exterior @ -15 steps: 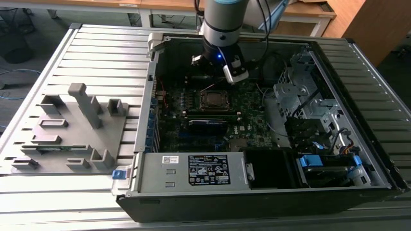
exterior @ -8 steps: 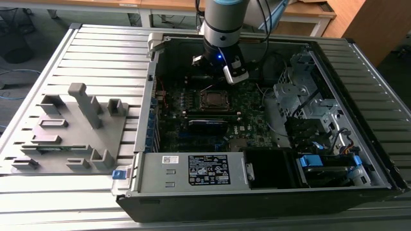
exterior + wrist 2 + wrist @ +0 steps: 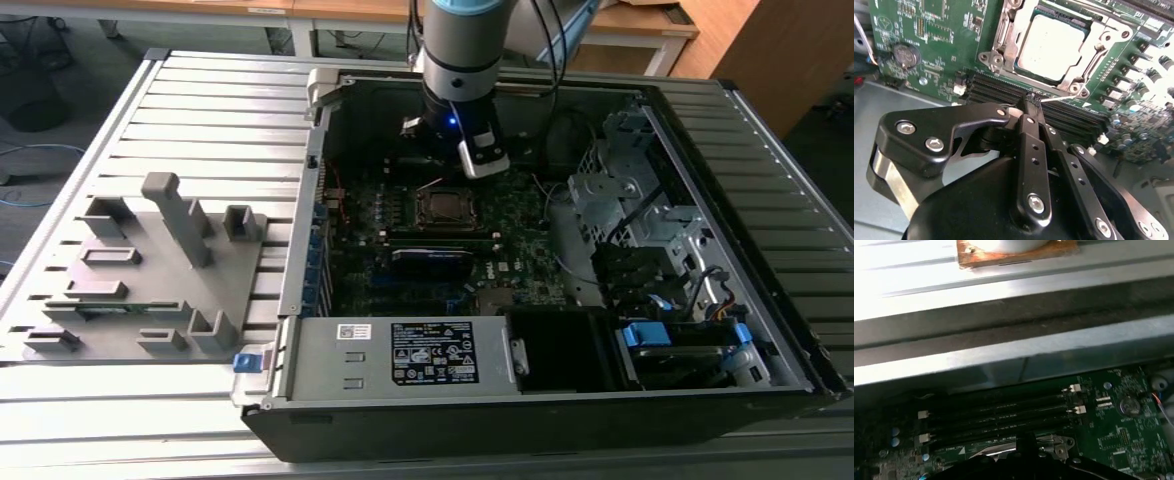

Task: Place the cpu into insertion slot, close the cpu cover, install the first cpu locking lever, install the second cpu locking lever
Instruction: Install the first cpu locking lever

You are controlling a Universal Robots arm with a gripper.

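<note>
Cpu [image 3: 1054, 42] lies seated in the insertion slot [image 3: 442, 207], grey top up. In the second wrist view you can see the cpu cover [image 3: 1021, 37] lying down flat around it.

Sweep the exterior view from its left. A grey moulded tray [image 3: 134, 330] rests on the slatted worktop [image 3: 200, 100], just beside the open computer case [image 3: 304, 200]. Inside the case, the green motherboard [image 3: 514, 235] carries the slot near its middle. The black-labelled power supply [image 3: 427, 355] sits on the near side.

Your claw [image 3: 483, 160] hangs just past the slot's far right corner. In the second wrist view its fingertips [image 3: 1030, 112] are drawn together. They touch the end of a thin wire locking lever [image 3: 1061, 97], which runs between the slot and the black memory slots [image 3: 999, 90]. You cannot tell whether the wire is pinched between them.

At the exterior view's right stand the metal drive bays [image 3: 641, 210].
</note>
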